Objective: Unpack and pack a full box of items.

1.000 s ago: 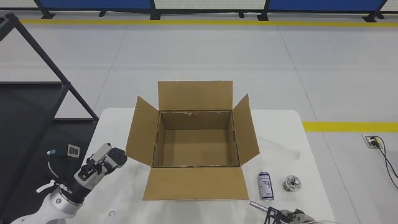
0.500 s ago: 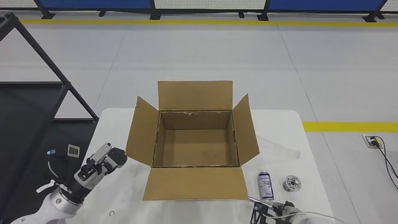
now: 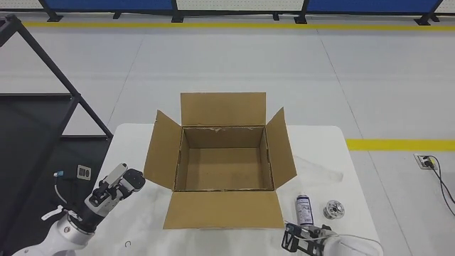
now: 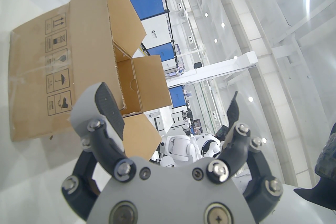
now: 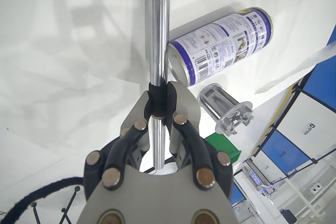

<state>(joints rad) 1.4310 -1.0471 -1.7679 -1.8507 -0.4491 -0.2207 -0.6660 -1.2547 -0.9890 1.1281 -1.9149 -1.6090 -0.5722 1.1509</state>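
An open, empty cardboard box (image 3: 224, 160) stands in the middle of the white table (image 3: 142, 217), all its flaps folded out. My left gripper (image 3: 125, 179) hangs open beside the box's left flap, holding nothing; its wrist view shows the box (image 4: 78, 51) from the side past the gripper (image 4: 170, 104). My right gripper (image 3: 295, 240) is at the table's front edge, right of the front flap. It (image 5: 159, 101) is shut on a chrome rod (image 5: 155, 25). A blue-and-white can (image 5: 220, 45) lies just beyond the rod, with a grey metal spool (image 5: 225, 108) beside it.
The can (image 3: 303, 210) and spool (image 3: 332, 209) lie right of the box, a clear plastic strip (image 3: 320, 167) behind them. A tiny ring (image 3: 128, 244) sits at the front left. A black rack (image 3: 43, 78) stands left of the table. A green bin (image 5: 223, 147) is below the table edge.
My right gripper has shifted left along the table's front edge with the rod, closer to the box's front flap. The left arm has not moved.
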